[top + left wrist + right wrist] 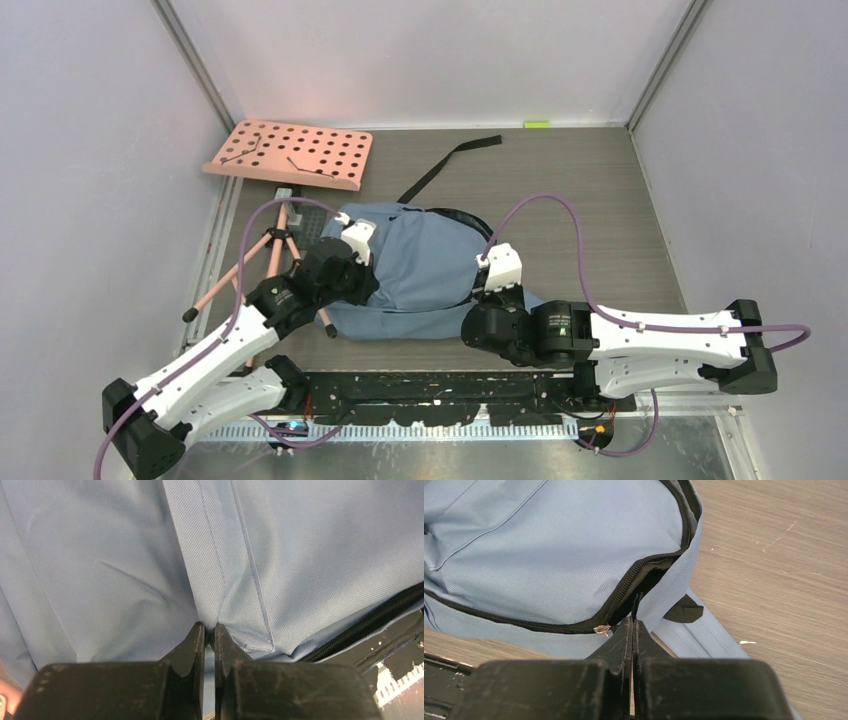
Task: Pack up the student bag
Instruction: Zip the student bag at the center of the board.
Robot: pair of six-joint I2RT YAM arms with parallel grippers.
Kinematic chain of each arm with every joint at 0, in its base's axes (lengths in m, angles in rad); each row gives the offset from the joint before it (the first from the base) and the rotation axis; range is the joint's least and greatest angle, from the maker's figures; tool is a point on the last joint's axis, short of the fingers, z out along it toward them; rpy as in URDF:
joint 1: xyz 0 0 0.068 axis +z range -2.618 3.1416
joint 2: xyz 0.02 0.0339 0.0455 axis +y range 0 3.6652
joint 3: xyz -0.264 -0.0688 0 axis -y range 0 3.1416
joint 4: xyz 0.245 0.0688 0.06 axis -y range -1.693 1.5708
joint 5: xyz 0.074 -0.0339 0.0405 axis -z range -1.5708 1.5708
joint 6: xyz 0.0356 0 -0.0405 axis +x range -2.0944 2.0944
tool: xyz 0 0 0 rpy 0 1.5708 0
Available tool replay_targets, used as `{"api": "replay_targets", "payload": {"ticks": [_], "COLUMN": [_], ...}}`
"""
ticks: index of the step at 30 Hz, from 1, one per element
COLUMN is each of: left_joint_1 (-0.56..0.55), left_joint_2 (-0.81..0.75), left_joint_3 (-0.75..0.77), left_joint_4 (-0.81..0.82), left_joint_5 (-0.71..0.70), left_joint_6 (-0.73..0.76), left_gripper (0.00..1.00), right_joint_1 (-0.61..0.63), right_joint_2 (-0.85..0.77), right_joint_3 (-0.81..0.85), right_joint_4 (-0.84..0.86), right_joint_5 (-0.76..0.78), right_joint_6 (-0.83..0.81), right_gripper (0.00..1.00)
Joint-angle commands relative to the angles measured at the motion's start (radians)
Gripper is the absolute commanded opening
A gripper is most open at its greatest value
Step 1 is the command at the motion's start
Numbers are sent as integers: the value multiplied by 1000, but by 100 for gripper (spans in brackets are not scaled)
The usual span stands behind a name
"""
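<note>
Student bag (420,265), blue-grey fabric, lying flat, black zipper (634,580) partly open

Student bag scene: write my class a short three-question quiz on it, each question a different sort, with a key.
1. True or false: the left gripper is shut on a fold of the student bag fabric.
2. In the right wrist view, the bag's zipper is: A) fully closed, B) partly open, C) torn off.
3. Fill in: the perforated board beyond the bag is ____ in colour.
Key: 1 true; 2 B; 3 pink.
</note>
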State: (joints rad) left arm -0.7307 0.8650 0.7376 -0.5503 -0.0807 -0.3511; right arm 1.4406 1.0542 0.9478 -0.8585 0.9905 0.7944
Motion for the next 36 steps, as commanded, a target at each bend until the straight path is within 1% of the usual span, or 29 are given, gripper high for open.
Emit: {"api": "replay_targets", "payload": {"ticks": [1, 2, 3, 4, 5, 7, 9, 12, 16, 19, 25, 28, 30, 32, 34, 36], "left_joint_1": [8, 8, 6, 0, -9, -42, -100, -214, -341, -393, -403, -402, -402, -403, -402, -403], "left_joint_2": [-34, -30, -26, -19, -14, 2, 21, 75, 180, 224, 257, 271, 283, 301, 318, 334], "left_joint_3": [90, 108, 130, 144, 154, 159, 148, 123, 129, 142, 119, 113, 110, 115, 117, 113], "left_joint_4": [-6, 6, 17, 32, 54, 115, 187, 282, 317, 336, 405, 423, 436, 437, 437, 445], "left_joint_5": [106, 158, 193, 224, 254, 314, 359, 361, 279, 209, 130, 89, 89, 93, 101, 97], "left_joint_6": [121, 135, 148, 159, 174, 186, 186, 192, 201, 206, 238, 248, 258, 259, 255, 251], "left_gripper": [19, 35, 47, 54, 60, 64, 66, 68, 69, 70, 71, 75, 76, 73, 68, 66], "right_joint_1": [-6, -6, -6, -7, -8, -14, -35, -69, -130, -163, -198, -207, -210, -212, -213, -214], "right_joint_2": [4, 3, 2, -1, -4, -13, -27, -54, -88, -113, -138, -142, -145, -147, -150, -154], "right_joint_3": [63, 64, 64, 60, 52, 29, 4, -26, -58, -76, -106, -115, -117, -118, -118, -117], "right_joint_4": [-60, -52, -26, -9, 27, 94, 165, 270, 343, 366, 393, 395, 396, 396, 395, 394], "right_joint_5": [171, 170, 168, 165, 162, 157, 142, 79, -27, -86, -144, -159, -168, -170, -172, -172], "right_joint_6": [-36, -45, -52, -70, -99, -135, -177, -214, -227, -226, -206, -195, -192, -188, -188, -189], "right_gripper": [0, 0, 0, 0, 0, 0, 0, 0, 0, 0, 0, 0, 0, 0, 0, 0]}}
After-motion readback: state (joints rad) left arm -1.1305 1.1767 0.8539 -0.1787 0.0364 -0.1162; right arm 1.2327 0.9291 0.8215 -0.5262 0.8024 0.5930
